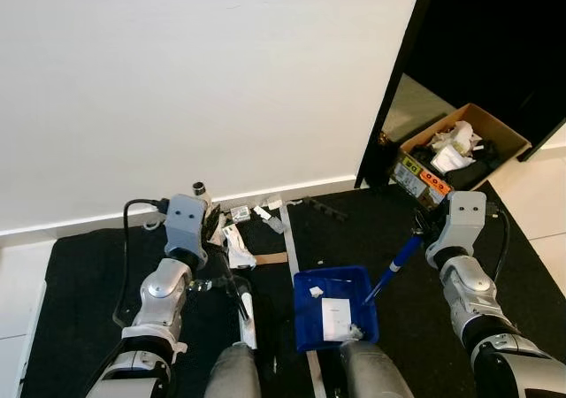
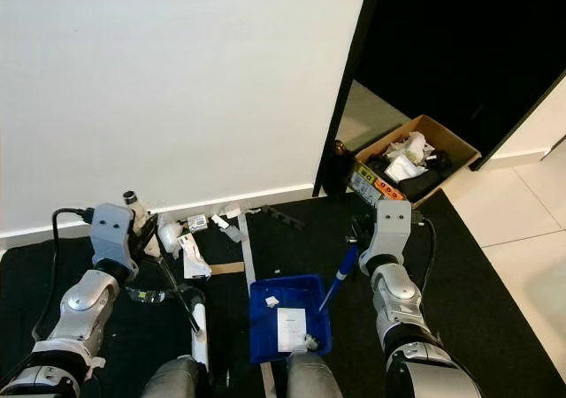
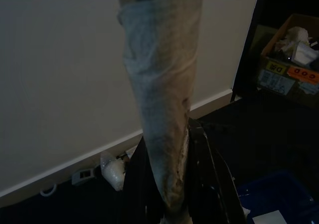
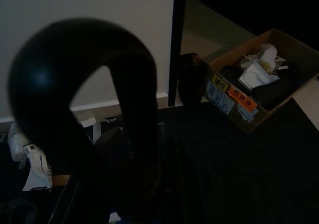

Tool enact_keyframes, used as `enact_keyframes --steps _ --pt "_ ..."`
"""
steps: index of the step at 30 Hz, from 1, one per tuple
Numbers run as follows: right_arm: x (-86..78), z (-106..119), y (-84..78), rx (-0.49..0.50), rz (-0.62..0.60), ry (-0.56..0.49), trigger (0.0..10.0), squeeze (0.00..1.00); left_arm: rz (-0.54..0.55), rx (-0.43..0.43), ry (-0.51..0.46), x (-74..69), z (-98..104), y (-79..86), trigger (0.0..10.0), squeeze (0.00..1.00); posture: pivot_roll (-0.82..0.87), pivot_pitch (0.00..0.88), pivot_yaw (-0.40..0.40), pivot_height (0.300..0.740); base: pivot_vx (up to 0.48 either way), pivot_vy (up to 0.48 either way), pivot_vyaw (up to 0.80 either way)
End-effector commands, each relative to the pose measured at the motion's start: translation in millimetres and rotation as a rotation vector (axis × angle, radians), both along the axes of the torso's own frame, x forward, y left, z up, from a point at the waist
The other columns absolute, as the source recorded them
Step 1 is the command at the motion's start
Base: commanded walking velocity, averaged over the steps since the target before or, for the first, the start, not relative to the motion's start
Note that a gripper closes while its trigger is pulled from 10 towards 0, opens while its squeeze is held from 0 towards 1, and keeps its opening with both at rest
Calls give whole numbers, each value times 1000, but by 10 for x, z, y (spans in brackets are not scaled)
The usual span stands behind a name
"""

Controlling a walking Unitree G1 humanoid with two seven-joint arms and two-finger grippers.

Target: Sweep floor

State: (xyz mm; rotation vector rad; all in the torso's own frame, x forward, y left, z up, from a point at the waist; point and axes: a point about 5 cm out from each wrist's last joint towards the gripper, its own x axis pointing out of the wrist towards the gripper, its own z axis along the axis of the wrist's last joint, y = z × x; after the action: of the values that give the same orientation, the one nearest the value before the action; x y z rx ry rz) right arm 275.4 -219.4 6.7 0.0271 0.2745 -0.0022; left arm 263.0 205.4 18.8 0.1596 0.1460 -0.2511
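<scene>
The floor (image 1: 80,301), covered by a black mat, carried scraps of litter (image 1: 237,243) bunched against the white wall's baseboard, just beyond the blue dustpan (image 1: 334,309), which lay flat, mouth toward them, ready to receive. In the left eye view the left end effector (image 1: 215,234) gripped a brush (image 1: 240,302) slanting down beside the pan; the right end effector (image 1: 423,230) clasped the pan's blue handle (image 1: 396,265).

The right eye view showed open mat on both sides, but a cardboard box (image 2: 409,170) crowded the dark doorway.

The left wrist view showed a wrapped shaft (image 3: 162,114) (presumably the brush), held upright.

The right wrist view was dim; a black loop (image 4: 84,84) blocked it.
</scene>
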Motion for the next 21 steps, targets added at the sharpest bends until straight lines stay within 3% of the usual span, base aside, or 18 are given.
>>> enact_keyframes --steps 1,21 --pt "-10 -20 17 16 -7 7 10000 0 3 46 54 -68 -76 93 10000 0 58 0 -10 740 0 0 0" --pt "-24 -31 21 14 -3 10 10000 0 19 53 9 -148 -93 63 10000 0 54 2 -11 740 0 0 0"
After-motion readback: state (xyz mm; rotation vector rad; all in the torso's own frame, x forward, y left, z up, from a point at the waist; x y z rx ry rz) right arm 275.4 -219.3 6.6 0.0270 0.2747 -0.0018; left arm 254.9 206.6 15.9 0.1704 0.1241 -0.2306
